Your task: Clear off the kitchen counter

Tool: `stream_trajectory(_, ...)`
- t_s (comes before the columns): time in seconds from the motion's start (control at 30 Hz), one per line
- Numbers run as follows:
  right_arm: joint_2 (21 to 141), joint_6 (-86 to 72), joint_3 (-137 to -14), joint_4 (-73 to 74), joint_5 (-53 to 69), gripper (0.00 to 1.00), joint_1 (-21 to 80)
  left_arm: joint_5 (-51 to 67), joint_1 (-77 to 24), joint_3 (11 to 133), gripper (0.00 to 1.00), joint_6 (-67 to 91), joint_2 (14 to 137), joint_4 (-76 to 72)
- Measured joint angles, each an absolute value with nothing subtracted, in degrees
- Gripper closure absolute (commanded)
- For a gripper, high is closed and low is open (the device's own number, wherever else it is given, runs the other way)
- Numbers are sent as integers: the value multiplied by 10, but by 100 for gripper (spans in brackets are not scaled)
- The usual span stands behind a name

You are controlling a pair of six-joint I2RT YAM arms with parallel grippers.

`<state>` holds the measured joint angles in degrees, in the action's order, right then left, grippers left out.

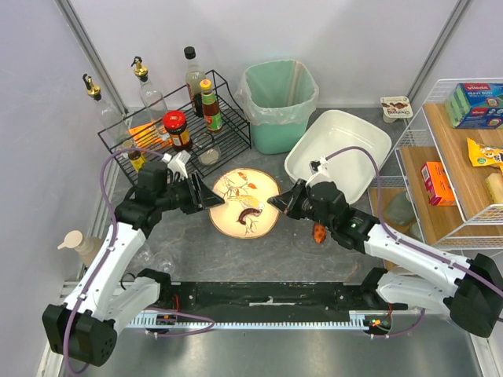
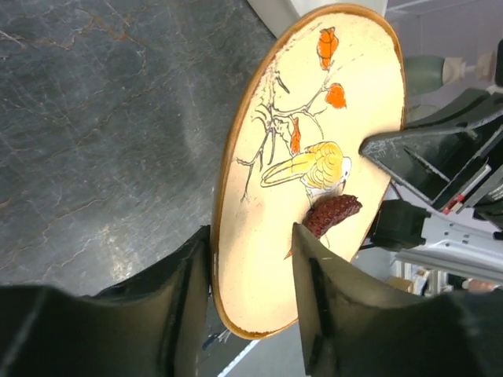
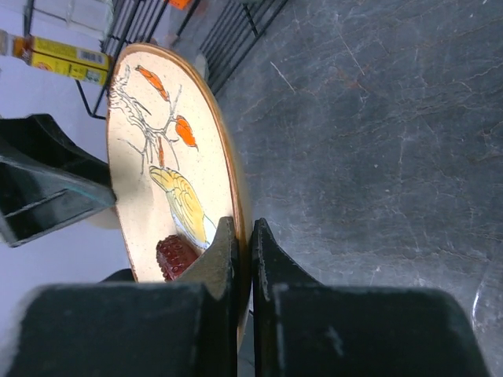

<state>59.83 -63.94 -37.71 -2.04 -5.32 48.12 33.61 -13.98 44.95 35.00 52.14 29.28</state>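
A round cream plate with a bird drawing and a brown rim is held tilted over the dark grey kitchen counter. A dark red food piece lies on it. My right gripper is shut on the plate's right rim; in the right wrist view its jaws pinch the rim of the plate. My left gripper is open, its jaws straddling the left rim of the plate with a gap to the upper face. The red piece also shows in both wrist views.
A black wire rack with bottles and jars stands at the back left. A green bin and a white basin are behind the plate. A wooden shelf with boxes is at the right. A soap dispenser stands at the left edge.
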Motion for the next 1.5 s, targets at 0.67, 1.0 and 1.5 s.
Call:
stream_trajectory(0.67, 693, -700, -529, 100, -64, 100, 493, 60, -149, 557, 14, 261, 389, 382)
stream_trajectory(1.0, 793, -713, -721, 109, -167, 100, 469, 46, -149, 600, 14, 233, 374, 412)
stream_trajectory(1.5, 924, -685, -946, 138, -306, 100, 332, 55, -149, 603, 14, 228, 382, 420)
